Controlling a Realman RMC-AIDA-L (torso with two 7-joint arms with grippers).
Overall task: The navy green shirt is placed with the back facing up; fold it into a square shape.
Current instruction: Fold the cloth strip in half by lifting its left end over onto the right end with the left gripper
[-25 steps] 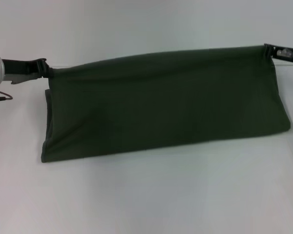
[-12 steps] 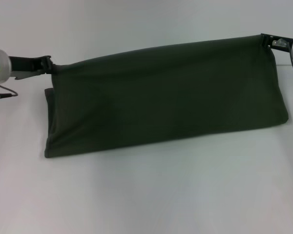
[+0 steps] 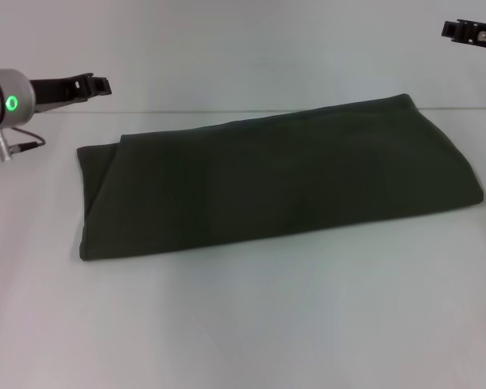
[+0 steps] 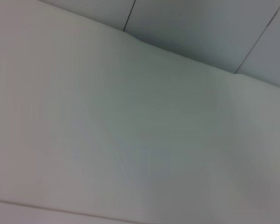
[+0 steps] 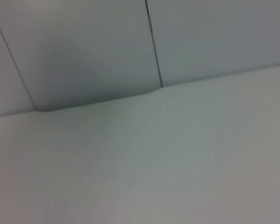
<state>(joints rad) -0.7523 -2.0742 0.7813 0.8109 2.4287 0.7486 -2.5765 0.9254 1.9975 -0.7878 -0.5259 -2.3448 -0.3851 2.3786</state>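
So we've let go: the navy green shirt point(image 3: 275, 182) has dropped flat, folded into a long band mid-table. Left gripper point(image 3: 97, 83) hovers at 10 o'clock, right gripper point(image 3: 454, 30) at 2; can't tell jaw state on either.

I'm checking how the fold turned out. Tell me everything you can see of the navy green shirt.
The navy green shirt is dark olive, soft-looking fabric, plain, with no lettering showing. It lies flat on the white table as a long folded band, slanting up toward the robot's right. Nothing grips it: the left gripper and right gripper are both clear above its far corners.
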